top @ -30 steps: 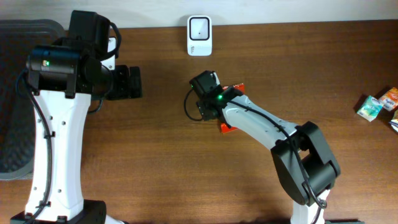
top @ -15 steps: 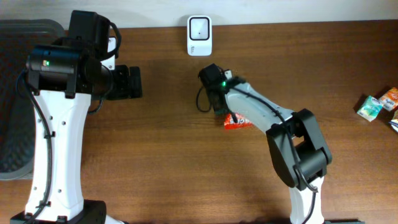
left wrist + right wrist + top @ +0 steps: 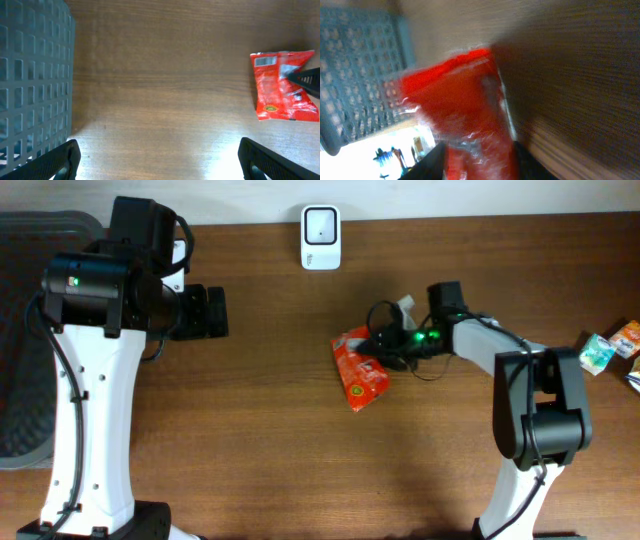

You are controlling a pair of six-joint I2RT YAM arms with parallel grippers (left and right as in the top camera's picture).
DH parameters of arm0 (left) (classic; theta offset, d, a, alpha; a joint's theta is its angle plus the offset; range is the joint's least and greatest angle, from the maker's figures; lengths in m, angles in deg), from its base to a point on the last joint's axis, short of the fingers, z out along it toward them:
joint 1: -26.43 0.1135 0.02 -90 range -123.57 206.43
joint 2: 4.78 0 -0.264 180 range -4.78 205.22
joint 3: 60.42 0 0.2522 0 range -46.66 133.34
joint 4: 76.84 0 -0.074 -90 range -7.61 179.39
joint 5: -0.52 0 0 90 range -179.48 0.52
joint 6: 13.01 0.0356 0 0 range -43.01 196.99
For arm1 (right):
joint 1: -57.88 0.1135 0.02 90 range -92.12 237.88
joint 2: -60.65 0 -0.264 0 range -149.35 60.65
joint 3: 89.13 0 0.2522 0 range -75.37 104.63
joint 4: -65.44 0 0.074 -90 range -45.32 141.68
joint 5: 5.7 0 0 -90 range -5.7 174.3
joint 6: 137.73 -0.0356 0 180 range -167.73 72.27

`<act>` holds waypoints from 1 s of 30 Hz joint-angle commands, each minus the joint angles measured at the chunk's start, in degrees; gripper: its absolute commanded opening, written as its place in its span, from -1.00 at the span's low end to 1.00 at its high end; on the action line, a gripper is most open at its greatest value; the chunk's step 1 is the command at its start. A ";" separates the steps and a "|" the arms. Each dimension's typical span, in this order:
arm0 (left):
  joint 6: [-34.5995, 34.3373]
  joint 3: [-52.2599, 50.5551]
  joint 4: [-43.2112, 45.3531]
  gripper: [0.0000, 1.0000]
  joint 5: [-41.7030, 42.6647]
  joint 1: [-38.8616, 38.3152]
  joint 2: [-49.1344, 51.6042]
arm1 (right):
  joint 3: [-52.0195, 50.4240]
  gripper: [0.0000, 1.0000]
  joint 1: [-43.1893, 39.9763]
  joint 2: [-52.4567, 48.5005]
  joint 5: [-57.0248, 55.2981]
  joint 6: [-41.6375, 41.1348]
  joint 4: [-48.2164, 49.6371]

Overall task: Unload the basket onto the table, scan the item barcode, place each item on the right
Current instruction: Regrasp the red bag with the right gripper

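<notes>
Red packet (image 3: 360,375) is noted just lower-left of the right tool (image 3: 385,348), long axis near vertical in frame; upper-right edge is met; grip cannot be told.

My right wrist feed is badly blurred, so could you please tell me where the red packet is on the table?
Observer: The red packet is near the middle of the table, in front of the white scanner at the back edge and apart from it.
Operator: Thank you. Is its barcode showing?
Observer: Yes. The left wrist view shows a white barcode label on the packet's upper face, at one corner.
Operator: And where is the left gripper, please?
Observer: The left gripper hangs open well to the packet's left, not touching it.
</notes>
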 commanded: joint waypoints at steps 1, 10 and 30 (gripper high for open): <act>-0.52 0.15 0.09 0.98 -0.63 0.15 0.02 | 0.92 0.10 -4.24 4.15 -13.20 3.80 -9.40; -0.52 0.15 0.09 0.98 -0.66 0.15 0.02 | 9.09 -0.92 12.22 18.62 -45.46 2.84 -24.52; -0.52 0.15 0.09 0.98 -0.66 0.09 0.02 | 8.22 -0.71 17.16 2.45 -51.95 -0.90 -18.27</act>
